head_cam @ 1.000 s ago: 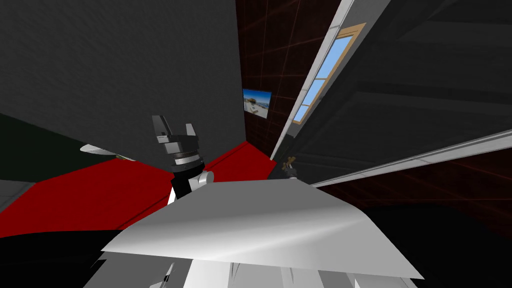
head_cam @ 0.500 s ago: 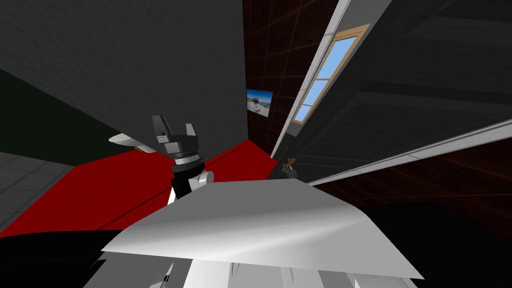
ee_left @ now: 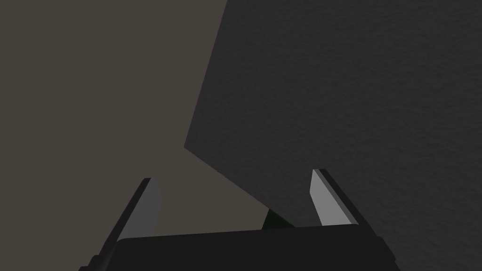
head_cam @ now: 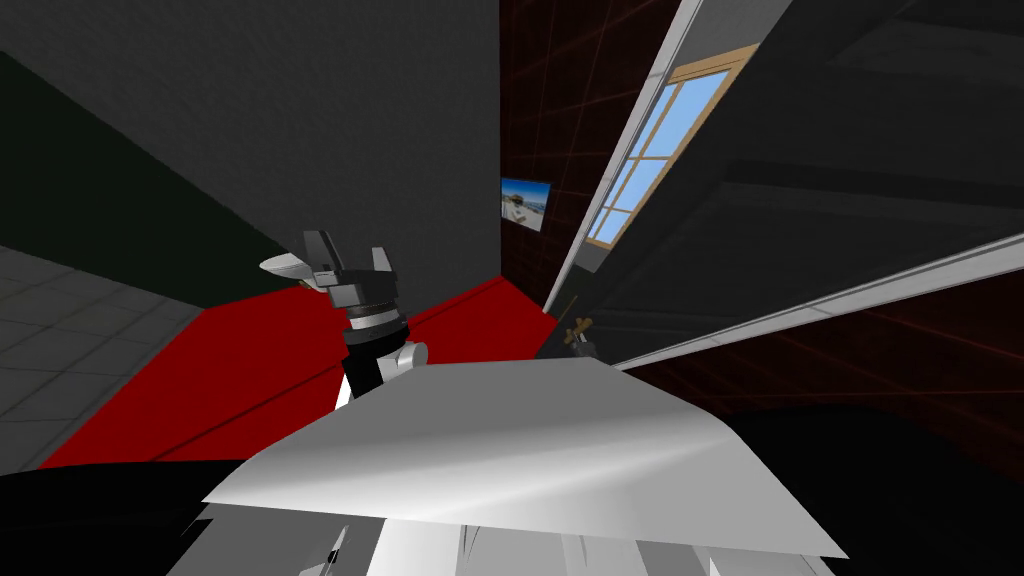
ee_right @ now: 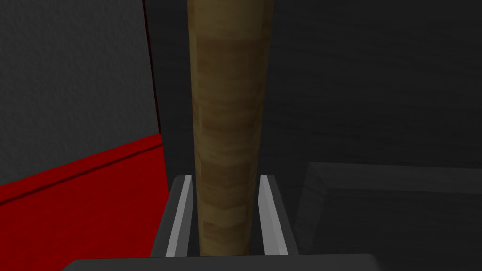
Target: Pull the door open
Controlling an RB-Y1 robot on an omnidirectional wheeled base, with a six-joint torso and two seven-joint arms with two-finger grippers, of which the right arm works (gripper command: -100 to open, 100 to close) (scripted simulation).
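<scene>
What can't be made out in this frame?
1. Ends of the handle, right wrist view: top cut by the picture edge, bottom behind the body of the right gripper.
2. Pale shape beside the left gripper, head view: partly behind the gripper, too small to name.

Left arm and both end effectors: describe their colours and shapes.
The left arm is black, with a light grey band and a white round joint. The left end effector is a dark box with two light grey, pointed blade fingers. The right end effector looks the same, its fingers dark-backed.
</scene>
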